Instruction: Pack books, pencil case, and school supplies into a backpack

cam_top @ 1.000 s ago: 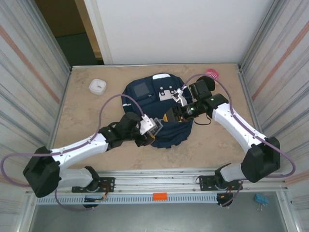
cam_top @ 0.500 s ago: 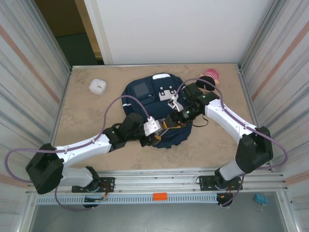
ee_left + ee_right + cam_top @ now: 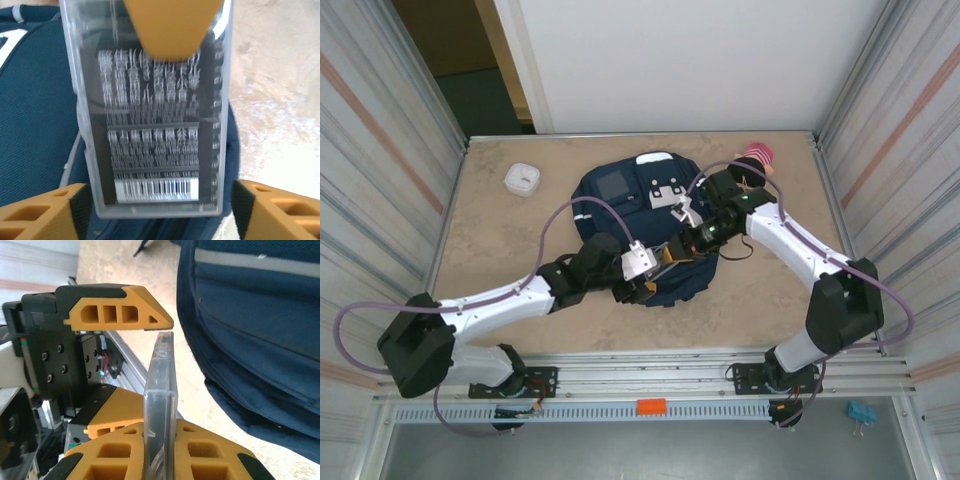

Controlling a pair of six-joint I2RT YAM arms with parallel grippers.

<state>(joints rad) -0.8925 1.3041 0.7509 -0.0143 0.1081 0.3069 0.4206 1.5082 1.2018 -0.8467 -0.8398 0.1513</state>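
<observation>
Plastic, clear and flat, the case passes between two hands above the near edge of the navy backpack. The right hand is closed on the case's far end. In the left wrist view one yellow finger lies across the top of its face. The right wrist view shows the case edge-on, pinched between that hand's fingers.

The left hand stands open, its fingers spread to either side of the case's barcode end, close beside the edges without clamping them. A black card with white print sits inside the case.

A second ago the left hand sat further left with the pale case at its tip, and the right hand waited apart from it. Since then the left hand has pushed right, the right arm has folded in, and the two hands have met.

The backpack lies flat in the middle of the counter with its grey pocket up, and it has not moved. Nor has the white box near the far left corner or the pink thing near the far right.
</observation>
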